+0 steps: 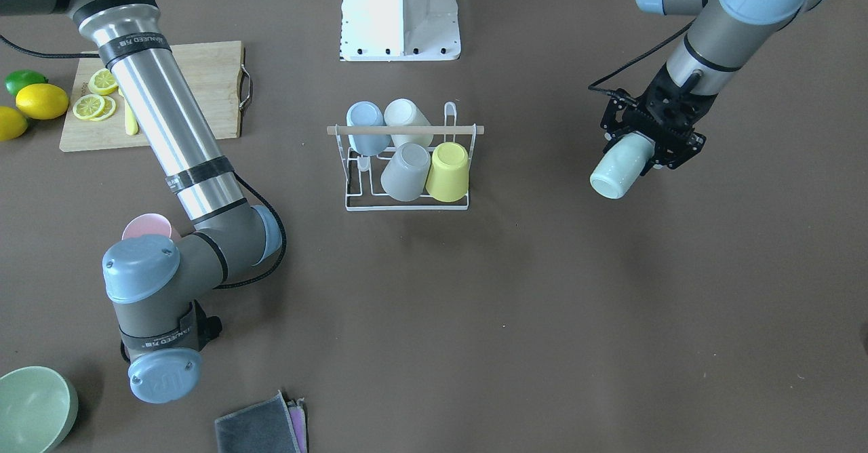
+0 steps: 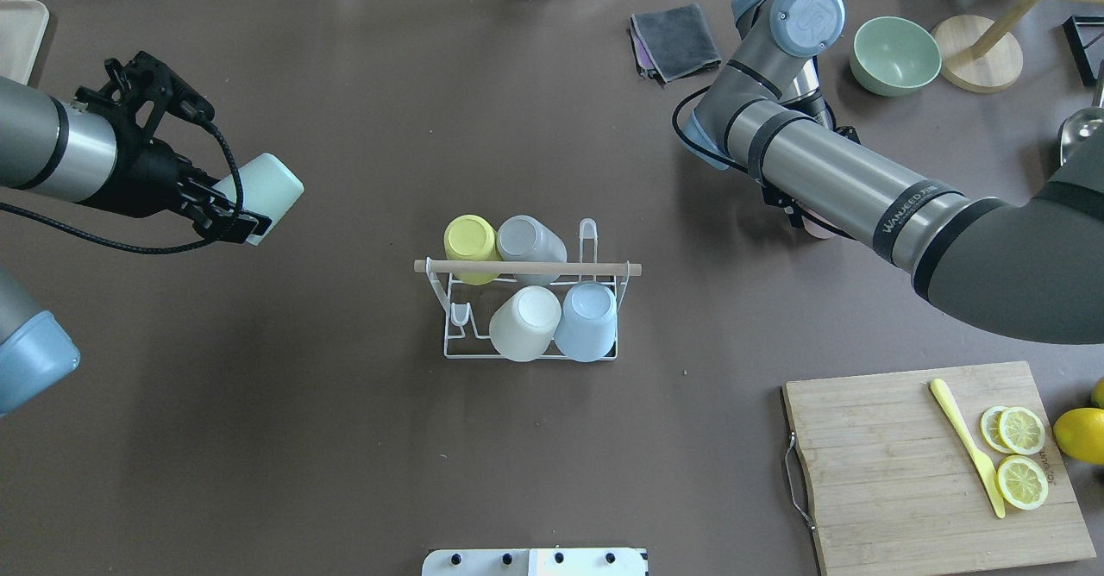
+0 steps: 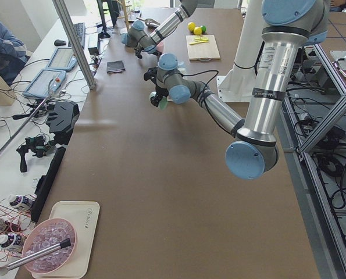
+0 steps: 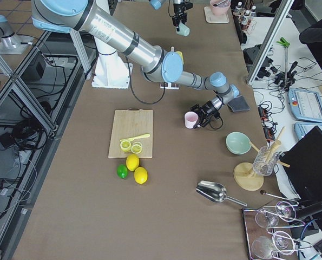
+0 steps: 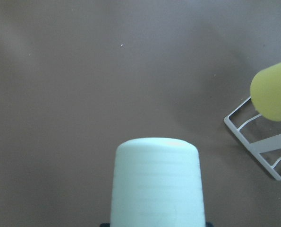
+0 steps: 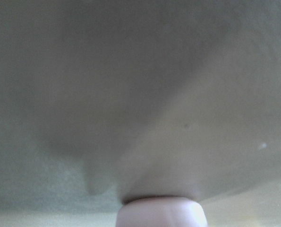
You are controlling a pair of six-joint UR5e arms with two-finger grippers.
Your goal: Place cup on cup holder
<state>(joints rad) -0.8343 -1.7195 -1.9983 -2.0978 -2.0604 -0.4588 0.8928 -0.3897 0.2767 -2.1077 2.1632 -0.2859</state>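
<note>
We read white lettering, seemingly "WANJEED", on the black band [image 2: 918, 207] around the right arm's silver forearm tube, at 3 o'clock in the overhead view. The round blue plastic joint cap [image 2: 807, 17] at 1 o'clock bears a raised "UR" logo.

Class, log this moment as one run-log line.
left end effector: holding mint cup, away from rack | rack: four cups on it | right end effector: at pink cup, grip unclear
</note>
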